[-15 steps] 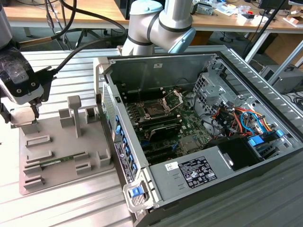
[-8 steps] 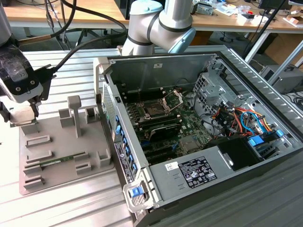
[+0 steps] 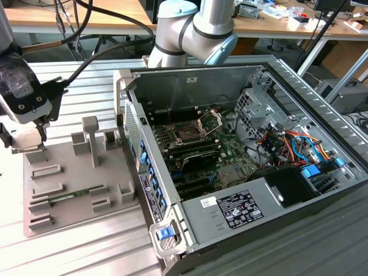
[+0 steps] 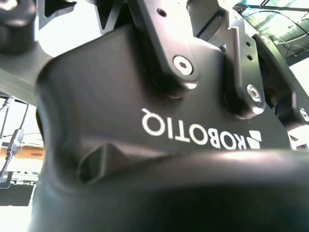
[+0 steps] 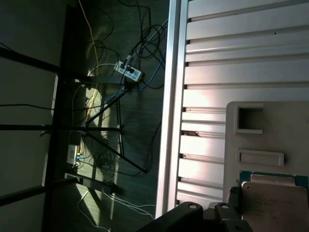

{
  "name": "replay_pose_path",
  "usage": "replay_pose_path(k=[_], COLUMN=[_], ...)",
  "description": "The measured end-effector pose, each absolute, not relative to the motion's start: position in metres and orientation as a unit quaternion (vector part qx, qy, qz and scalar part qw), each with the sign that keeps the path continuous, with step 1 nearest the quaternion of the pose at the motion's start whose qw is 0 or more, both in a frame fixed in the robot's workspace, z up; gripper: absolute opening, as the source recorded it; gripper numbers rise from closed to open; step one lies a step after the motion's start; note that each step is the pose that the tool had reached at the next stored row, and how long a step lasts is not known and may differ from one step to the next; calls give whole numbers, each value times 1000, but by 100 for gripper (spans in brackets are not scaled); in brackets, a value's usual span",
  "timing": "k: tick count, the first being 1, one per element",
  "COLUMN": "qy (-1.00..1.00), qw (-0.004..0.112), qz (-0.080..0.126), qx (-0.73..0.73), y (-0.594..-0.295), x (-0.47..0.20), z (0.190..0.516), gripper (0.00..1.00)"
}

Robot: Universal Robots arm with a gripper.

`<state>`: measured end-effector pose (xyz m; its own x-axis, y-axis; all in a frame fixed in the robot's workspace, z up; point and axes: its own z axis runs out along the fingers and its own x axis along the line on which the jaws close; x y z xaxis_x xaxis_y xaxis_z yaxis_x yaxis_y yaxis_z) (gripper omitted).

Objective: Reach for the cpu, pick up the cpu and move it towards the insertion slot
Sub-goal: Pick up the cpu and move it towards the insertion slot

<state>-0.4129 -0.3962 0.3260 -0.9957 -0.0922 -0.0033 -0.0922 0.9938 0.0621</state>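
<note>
By tool [image 3: 24,138], thin square cpu [image 5: 274,203] (silvery)

The arm [image 3: 195,26] is made of silver tubes capped with pale blue joint covers. The gripper housing [image 4: 145,159] is matte black, marked with white lettering and fastened by hex-socket screws [image 4: 182,64]; black cables [image 3: 86,64] are attached

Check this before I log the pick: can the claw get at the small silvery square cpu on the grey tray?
Probably yes: the claw hangs right at the small silvery square cpu at the grey plastic tray's corner, with nothing visible between them.
</note>
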Motion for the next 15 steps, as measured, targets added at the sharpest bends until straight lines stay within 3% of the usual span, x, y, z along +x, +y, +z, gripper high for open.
replay_pose_path(k=[15], qy=[998], qw=[0], qz=[31], qx=[-46], y=[-396], x=[-413], z=[330], gripper=[54])
